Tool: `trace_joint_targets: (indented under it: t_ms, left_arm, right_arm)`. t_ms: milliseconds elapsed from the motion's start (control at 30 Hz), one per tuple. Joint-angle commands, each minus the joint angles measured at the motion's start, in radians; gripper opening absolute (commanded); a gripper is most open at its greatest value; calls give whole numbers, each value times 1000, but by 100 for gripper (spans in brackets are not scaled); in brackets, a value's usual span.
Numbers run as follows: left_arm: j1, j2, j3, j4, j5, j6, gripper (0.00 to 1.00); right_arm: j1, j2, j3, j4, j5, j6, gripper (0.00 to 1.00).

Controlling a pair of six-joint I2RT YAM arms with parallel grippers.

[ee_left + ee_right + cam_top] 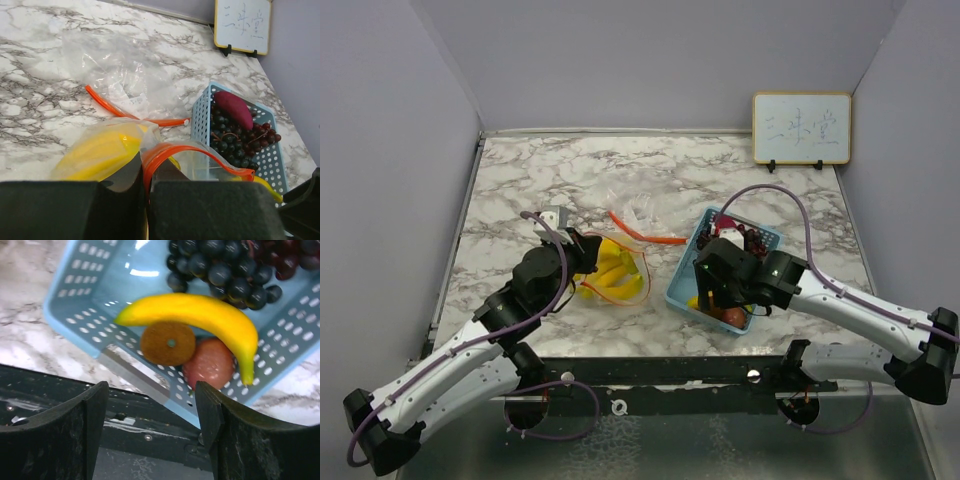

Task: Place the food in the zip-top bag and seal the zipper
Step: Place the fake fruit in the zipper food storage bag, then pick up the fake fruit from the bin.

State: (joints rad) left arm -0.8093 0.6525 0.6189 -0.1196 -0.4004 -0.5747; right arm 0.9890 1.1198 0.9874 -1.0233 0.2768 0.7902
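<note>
A zip-top bag (610,275) with an orange zipper rim (190,150) lies left of the basket, with yellow bananas (100,152) inside it. My left gripper (146,195) is shut on that rim at the bag's mouth. The light blue basket (100,305) holds dark grapes (225,270), a magenta oblong piece (234,107), a single banana (200,315), a brown round fruit (167,342) and a red round fruit (210,365). My right gripper (152,405) hangs open over the basket's near end, with nothing between its fingers.
A second clear bag (120,75) with an orange zipper strip (130,116) lies flat behind the first. A small whiteboard (801,128) stands at the back right. The black front rail (650,370) runs just below the basket. Grey walls enclose the marble table.
</note>
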Motion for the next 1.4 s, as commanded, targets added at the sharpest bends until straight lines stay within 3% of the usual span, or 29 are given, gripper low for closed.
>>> trace_joint_targets:
  t_ms: [0,400,667,1067,1133,1233,1367]
  left_arm:
    - [-4,-5,-18,59,-49,8,0]
    - [-4,-19,-49,73,-24,38,0]
    - [-4,-12,-50,70,-21,31,0]
    - [-5,12,-38,64,9,9,0]
    - [-5,12,-35,59,7,7,0]
    - [-4,4,-37,51,1,3,0]
    - [-5,3,-39,53,-2,-3,0]
  right_arm:
    - [-23,7,-18,-84,75,119,68]
    - [-38,200,-111,108,62,102,65]
    - [-39,176,-148,156,33,83,49]
    - [-43,238,-204,326,-24,33,62]
    - [-43,237,-198,328,-19,34,52]
    - [-43,203,-164,282,9,33,20]
    - [-43,121,-62,209,-4,-18,12]
